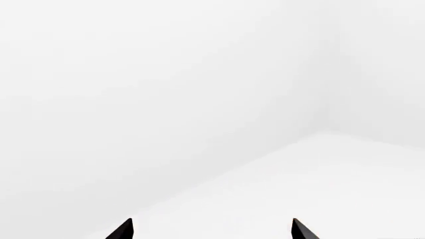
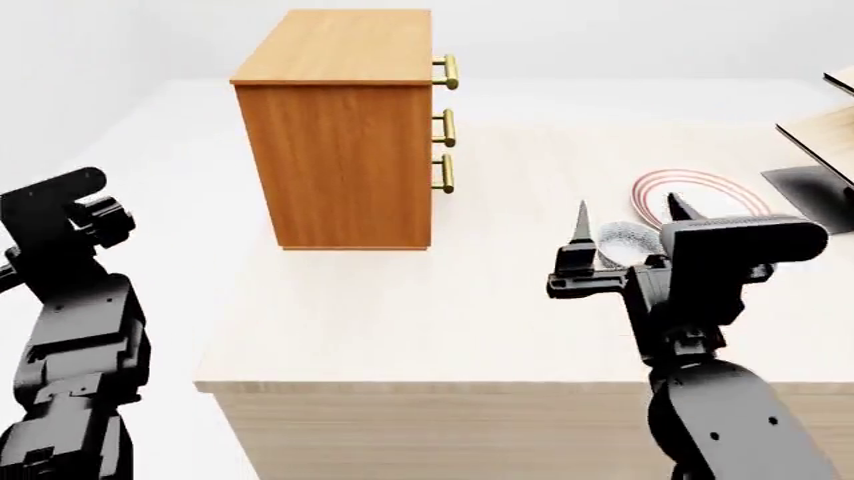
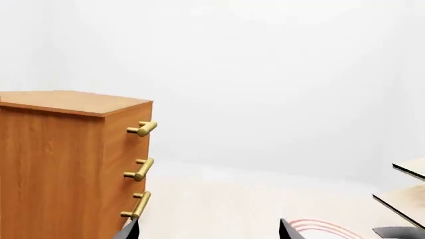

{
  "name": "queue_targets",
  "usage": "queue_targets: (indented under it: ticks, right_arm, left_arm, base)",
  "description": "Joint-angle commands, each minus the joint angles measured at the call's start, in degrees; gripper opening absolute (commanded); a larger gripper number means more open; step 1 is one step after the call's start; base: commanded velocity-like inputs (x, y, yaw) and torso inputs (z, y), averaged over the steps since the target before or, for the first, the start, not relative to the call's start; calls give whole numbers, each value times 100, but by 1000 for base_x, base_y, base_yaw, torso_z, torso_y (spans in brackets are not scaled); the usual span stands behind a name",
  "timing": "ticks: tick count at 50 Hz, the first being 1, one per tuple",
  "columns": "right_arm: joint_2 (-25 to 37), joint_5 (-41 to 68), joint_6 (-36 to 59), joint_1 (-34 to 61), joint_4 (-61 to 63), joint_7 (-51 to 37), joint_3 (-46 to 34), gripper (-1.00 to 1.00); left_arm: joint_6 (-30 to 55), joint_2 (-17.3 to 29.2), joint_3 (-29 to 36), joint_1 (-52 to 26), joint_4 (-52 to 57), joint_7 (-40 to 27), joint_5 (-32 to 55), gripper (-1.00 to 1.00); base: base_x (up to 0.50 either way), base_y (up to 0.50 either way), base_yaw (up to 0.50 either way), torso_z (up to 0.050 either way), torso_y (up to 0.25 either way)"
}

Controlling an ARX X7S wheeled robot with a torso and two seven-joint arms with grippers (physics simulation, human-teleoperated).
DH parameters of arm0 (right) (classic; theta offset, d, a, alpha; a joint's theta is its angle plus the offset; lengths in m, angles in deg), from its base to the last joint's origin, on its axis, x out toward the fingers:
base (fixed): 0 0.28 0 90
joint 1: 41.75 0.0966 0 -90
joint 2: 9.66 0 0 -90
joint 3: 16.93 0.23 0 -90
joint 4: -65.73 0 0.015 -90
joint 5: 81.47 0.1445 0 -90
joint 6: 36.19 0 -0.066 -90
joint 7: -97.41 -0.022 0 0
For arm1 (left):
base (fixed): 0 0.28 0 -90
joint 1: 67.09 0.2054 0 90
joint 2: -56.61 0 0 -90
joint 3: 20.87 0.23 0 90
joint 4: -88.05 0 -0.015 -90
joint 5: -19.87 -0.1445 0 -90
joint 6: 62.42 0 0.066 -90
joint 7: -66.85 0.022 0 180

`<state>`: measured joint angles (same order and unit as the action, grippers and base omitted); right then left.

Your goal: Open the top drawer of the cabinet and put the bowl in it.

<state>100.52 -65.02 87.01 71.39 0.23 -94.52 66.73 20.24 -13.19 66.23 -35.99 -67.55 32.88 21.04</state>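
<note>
The cabinet [image 2: 334, 130] stands at the table's far left, its three drawers facing right. The top drawer [image 2: 435, 70] is shut, its brass handle sticking out; it also shows in the right wrist view [image 3: 127, 128]. The speckled bowl [image 2: 625, 240] sits on the table beside the plate, partly hidden behind my right gripper [image 2: 630, 212]. That gripper is open and empty, raised just in front of the bowl, and points towards the table's back edge. My left gripper [image 1: 212, 228] is open and empty, facing white wall and floor off the table's left side.
A red-ringed white plate [image 2: 694, 192] lies behind the bowl. A tilted pale-wood rack [image 2: 821, 130] stands at the far right. My left arm [image 2: 67, 260] hangs left of the table's front left corner [image 2: 207, 380].
</note>
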Motion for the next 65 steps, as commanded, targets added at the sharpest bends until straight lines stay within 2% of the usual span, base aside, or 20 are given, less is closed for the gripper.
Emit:
queue_targets:
  ticks: [1,4,12,16,23,29,42,65]
  right_arm:
    - [641,-75,1911,3682,-1351,440,-797,100]
    - [541,-512,1480,4544,-3029,818,-1517,100]
    - [-201,-803,80,6191,-7287,1468,-1915,100]
    - [-378,-687,-519,6588,-8408,1415,-1677,100]
    - [-494,-90,-618,7126,-9861,1689,-1012,100]
    - [-498,-12,-236,7037,-9937,1694,-751,100]
    - [-490,-285,-20,7026,-9937,1840,-445,100]
    - [-500,-691,82,7042,-9934,1997,26,100]
  left_arm:
    - [194,239,-152,-695,-938,-201,-77,100]
    - [231,276,-183,-688,-937,-213,-82,100]
    - [403,404,-155,-691,-938,-289,-128,100]
    - [471,465,-147,-669,-938,-299,-127,100]
    - [505,556,-187,-716,-938,-326,-104,100]
    - [533,588,-251,-725,-938,-294,-89,100]
    - [532,606,-309,-715,-938,-284,-106,100]
    - [580,627,-294,-736,-938,-323,-122,100]
  base:
    - [0,0,0,0,0]
    - [0,0,0,0,0]
    - [0,0,0,0,0]
    - [0,0,0,0,0]
    - [0,0,0,0,0]
    - [0,0,0,0,0]
    - [17,0,0,0,0]
    - [496,-91,0,0,0]
